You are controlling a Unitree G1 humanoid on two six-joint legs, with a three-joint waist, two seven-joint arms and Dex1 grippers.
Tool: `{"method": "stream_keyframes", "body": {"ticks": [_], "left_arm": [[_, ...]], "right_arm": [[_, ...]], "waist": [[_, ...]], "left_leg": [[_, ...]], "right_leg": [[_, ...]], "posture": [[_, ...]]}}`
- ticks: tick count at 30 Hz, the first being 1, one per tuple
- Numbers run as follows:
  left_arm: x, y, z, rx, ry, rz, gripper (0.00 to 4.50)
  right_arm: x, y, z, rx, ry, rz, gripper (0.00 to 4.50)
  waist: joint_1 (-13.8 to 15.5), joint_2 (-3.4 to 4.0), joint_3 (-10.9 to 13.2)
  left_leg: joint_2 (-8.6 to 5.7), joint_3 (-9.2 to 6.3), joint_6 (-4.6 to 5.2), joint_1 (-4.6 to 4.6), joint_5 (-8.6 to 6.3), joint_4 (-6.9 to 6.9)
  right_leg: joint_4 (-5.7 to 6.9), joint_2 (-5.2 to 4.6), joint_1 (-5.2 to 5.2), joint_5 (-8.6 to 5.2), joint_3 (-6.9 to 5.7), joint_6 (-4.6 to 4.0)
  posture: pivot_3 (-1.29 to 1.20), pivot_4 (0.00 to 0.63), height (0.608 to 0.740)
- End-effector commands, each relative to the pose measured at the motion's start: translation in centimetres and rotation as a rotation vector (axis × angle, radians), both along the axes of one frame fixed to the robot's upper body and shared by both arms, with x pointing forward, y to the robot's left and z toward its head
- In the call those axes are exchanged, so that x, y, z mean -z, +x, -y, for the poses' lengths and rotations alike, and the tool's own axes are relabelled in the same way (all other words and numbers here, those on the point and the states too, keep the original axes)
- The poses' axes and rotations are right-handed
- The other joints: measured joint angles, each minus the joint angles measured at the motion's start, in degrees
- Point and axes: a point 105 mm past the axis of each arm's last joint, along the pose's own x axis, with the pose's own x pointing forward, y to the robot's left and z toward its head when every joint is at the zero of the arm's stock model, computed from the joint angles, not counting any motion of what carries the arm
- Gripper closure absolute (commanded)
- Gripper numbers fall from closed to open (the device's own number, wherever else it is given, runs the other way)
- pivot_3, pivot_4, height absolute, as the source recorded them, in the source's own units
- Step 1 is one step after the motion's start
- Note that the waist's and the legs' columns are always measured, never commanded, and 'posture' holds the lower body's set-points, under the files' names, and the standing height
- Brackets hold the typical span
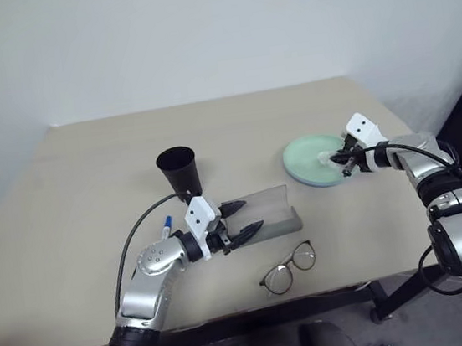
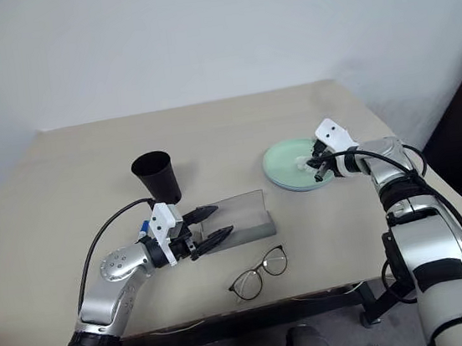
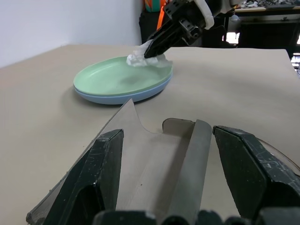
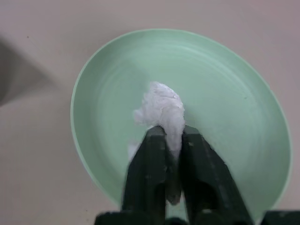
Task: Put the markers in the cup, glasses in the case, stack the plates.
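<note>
Glasses (image 1: pixel 289 268) lie nearest, on the table (image 1: pixel 74 268) close to its front edge, thin dark wire with round clear lenses, temples folded in, not yet in the case (image 1: pixel 265 213). Just behind them the grey case lies open, a long smooth box with its flap up, and the left gripper (image 1: pixel 241 222) hangs over its near end, jaws spread wide and holding nothing. One marker (image 1: pixel 168 226), white with a blue cap, shows beside the left arm, just short of the cup (image 1: pixel 179 172); that cup is plain black plastic, tapered, upright. Farther right the plates (image 3: pixel 119 82) already sit stacked, mint green on light blue, shallow and glossy. The right gripper (image 4: pixel 169 136) is over them, jaws clenched on a soft crumpled white tissue wad (image 4: pixel 161 110). I'd say setting down that wad is the step in hand; next it needs letting go on the top plate, then the glasses want a light pinch on the frame
</note>
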Motion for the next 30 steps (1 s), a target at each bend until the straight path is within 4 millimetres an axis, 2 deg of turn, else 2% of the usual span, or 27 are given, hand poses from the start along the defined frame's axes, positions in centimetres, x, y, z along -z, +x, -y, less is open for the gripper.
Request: {"method": "stream_keyframes", "body": {"ticks": [1, 7, 12, 14, 18, 21, 25, 30], "left_arm": [[-1.4, 0.2, 0.1, 0.004, 0.0, 0.063, 1.28], [-1.4, 0.0, 0.0, 0.003, 0.003, 0.061, 1.28], [-1.6, 0.2, 0.2, 0.011, 0.003, 0.06, 1.28], [-2.0, 0.3, 0.5, 0.026, -0.014, 0.05, 1.28], [-2.3, 0.6, 1.2, 0.071, -0.031, -0.045, 1.28], [-2.2, 0.6, 1.5, 0.102, 0.0, -0.104, 1.28], [-1.9, -0.6, 2.5, 0.218, 0.063, -0.189, 1.28], [-1.4, -1.9, 3.3, 0.34, 0.143, -0.249, 1.28]], "right_arm": [[-2.6, 0.9, -0.6, -0.02, 0.012, 0.079, 2.87], [-2.9, 1.1, -0.4, -0.006, 0.019, 0.117, 0.87], [-4.4, 0.8, -0.4, -0.05, 0.085, 0.167, 0.87], [-5.2, -0.2, -0.9, -0.162, 0.135, 0.205, 0.87], [-3.9, -4.7, -1.4, -0.451, 0.137, 0.192, 0.87], [-3.0, -6.7, -1.5, -0.536, 0.136, 0.156, 0.87], [-2.5, -8.1, -1.9, -0.575, 0.162, 0.139, 0.87], [-2.0, -8.9, -2.4, -0.592, 0.187, 0.117, 0.87]], "waist": [[0.0, 0.0, 0.0], [0.0, 0.03, 0.0], [0.0, 0.03, 0.0], [0.1, 0.03, 0.0], [0.2, 0.02, 0.0], [0.1, 0.04, 0.0], [-0.2, 0.06, 0.0], [0.0, 0.05, 0.0]], "left_leg": [[0.0, -0.01, 0.0, 0.01, 0.0, 0.0], [0.03, 0.0, 0.0, 0.08, 0.01, 0.0], [0.02, -0.01, 0.0, 0.07, 0.01, 0.0], [0.02, -0.02, 0.0, 0.06, 0.01, 0.0], [-0.02, -0.13, 0.01, 0.07, 0.0, 0.01], [-0.05, -0.15, 0.01, 0.07, 0.0, 0.02], [0.01, -0.11, 0.01, 0.15, 0.01, 0.02], [0.03, -0.1, -0.1, 0.27, 0.11, 0.03]], "right_leg": [[0.0, 0.0, 0.01, 0.0, 0.0, 0.0], [0.04, 0.01, 0.06, 0.0, 0.0, 0.0], [0.02, 0.01, 0.05, 0.0, 0.0, 0.0], [0.02, 0.01, 0.05, 0.0, 0.0, 0.0], [-0.02, 0.02, 0.17, 0.0, -0.04, 0.03], [-0.02, 0.01, 0.2, -0.01, -0.03, 0.05], [0.07, 0.04, 0.15, -0.01, 0.1, 0.04], [0.11, 0.09, 0.17, -0.02, 0.11, 0.02]], "posture": [[0.0, 0.0, 0.74], [0.0, 0.0, 0.74], [0.0, 0.0, 0.74], [0.0, 0.0, 0.74], [0.0, 0.0, 0.74], [0.0, 0.0, 0.74], [0.0, 0.0, 0.74], [0.0, 0.0, 0.74]]}}
